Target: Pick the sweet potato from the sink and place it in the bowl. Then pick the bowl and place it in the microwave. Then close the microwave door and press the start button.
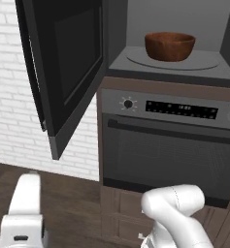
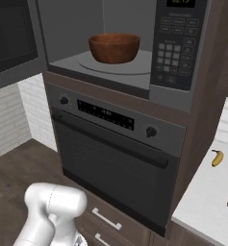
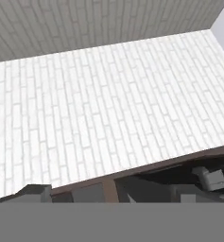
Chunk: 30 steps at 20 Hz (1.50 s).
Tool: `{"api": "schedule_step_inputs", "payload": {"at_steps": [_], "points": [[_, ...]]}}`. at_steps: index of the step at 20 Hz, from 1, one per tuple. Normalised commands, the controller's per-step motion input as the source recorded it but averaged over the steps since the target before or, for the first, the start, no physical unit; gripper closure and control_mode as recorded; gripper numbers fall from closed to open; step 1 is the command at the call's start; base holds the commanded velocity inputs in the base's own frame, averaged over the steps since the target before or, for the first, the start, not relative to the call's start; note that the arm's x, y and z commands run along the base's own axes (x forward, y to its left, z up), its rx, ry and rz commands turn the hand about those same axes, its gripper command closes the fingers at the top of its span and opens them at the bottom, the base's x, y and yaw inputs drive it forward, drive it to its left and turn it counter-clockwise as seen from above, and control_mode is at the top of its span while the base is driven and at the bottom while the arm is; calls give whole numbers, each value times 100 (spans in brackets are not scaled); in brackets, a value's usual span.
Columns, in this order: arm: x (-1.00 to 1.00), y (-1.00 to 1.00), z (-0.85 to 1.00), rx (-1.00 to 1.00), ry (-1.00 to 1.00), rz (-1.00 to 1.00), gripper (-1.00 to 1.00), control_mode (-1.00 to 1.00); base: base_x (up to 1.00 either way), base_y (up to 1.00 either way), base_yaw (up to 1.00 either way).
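arm (image 1: pixel 177 208) folded low at the base, smooth white elbow rounded upward, second white link (image 1: pixel 24 208) lying toward the lower left. gripper (image 3: pixel 127 191) aimed at a white brick wall (image 3: pixel 108 108), fingertips barely showing as grey shapes along the bottom; cannot tell how wide apart or whether anything is gripped. beyond, oven (image 2: pixel 115 168) with matte dark glass front, horizontal bar handle, round knob (image 1: pixel 128 103). above, microwave (image 2: pixel 178 48) standing open, smooth grey cavity, flat round turntable. bowl (image 2: pixel 114 47) round, deep, reddish-brown wood, resting on the turntable; inside hidden, sweet potato not discernible. microwave door (image 1: pixel 63 68) swung wide left, black, dark window. banana (image 2: pixel 217 157) lying on pale counter at right.
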Motion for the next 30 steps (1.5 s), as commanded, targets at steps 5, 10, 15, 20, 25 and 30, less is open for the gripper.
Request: {"api": "schedule_step_inputs", "payload": {"at_steps": [5, 10, 15, 20, 25, 30], "points": [[57, 43, -4, 0, 0, -7, -100, -100, 0, 0, 0], [80, 34, -28, 0, 0, -2, -100, -100, 0, 0, 0], [58, 53, -31, 0, -1, -4, -100, -100, 0, 0, 0], [59, 41, -41, -2, -9, -5, -100, -100, 0, 0, 0], [61, 16, -12, -2, -4, -10, -100, -100, 0, 0, 0], [52, 9, -1, -1, -1, -24, -100, -100, 0, 0, 0]]}}
